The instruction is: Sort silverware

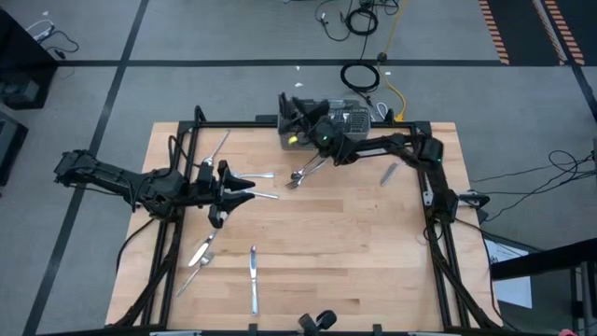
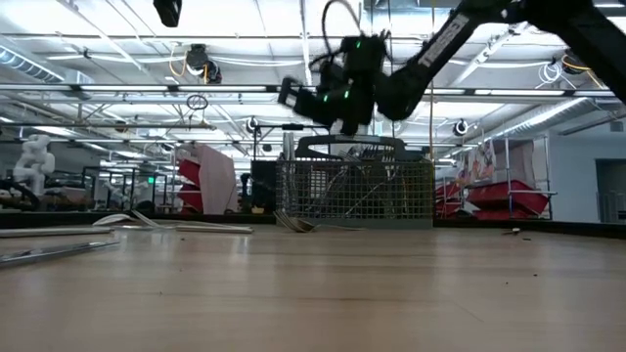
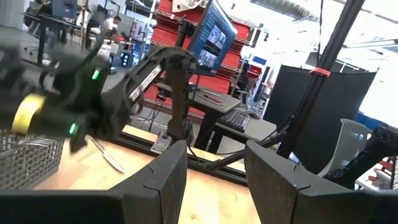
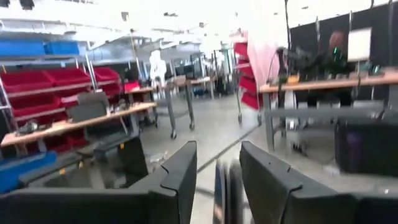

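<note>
the right tool hovers over the wire basket at the surface's far edge, fingers parted and empty, the left tool gapes empty mid-surface, and silverware lies scattered.

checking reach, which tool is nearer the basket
Right. The right tool hovers at the basket at the table's far edge; the left tool hangs over the table's left middle, well short of it.

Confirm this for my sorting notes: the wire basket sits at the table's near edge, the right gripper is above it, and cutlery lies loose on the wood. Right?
One thing is wrong: the high view shows the wire basket at the table's far edge. The right gripper is above it, and cutlery lies loose on the wood.
</note>
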Action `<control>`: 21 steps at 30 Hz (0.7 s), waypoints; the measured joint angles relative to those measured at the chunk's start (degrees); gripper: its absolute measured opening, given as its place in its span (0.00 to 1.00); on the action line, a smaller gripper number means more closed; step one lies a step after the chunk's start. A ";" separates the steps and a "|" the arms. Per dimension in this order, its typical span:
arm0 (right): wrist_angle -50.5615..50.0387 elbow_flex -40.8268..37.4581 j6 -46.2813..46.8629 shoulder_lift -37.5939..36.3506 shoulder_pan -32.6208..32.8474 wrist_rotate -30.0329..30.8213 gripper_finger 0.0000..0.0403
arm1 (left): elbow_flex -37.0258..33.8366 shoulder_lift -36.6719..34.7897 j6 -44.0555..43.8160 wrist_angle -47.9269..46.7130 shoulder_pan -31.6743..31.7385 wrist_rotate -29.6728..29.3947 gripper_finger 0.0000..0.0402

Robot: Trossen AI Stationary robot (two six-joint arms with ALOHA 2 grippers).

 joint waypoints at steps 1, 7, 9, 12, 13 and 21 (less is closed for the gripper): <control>-0.42 0.07 -0.69 -1.12 -0.15 -0.02 0.29 | 0.00 0.00 0.01 -0.01 0.00 -0.10 0.41; -5.58 0.11 -5.90 -6.27 -0.46 -0.78 0.29 | 0.00 0.00 -0.05 0.08 0.00 -0.68 0.41; -7.56 0.16 -7.14 -8.18 -0.43 -1.01 0.29 | 0.00 0.00 -0.69 0.12 0.00 -0.96 0.41; -12.02 0.20 -8.98 -10.96 -0.42 -1.08 0.29 | 0.00 0.00 -2.16 0.07 0.00 -1.97 0.41; -13.82 0.20 -9.76 -12.19 -0.42 -1.09 0.29 | 0.00 0.00 -2.67 0.09 0.00 -2.03 0.41; -49.26 0.35 -19.83 -31.52 1.70 13.46 0.29 | 0.00 0.00 -5.98 0.09 0.00 -2.43 0.41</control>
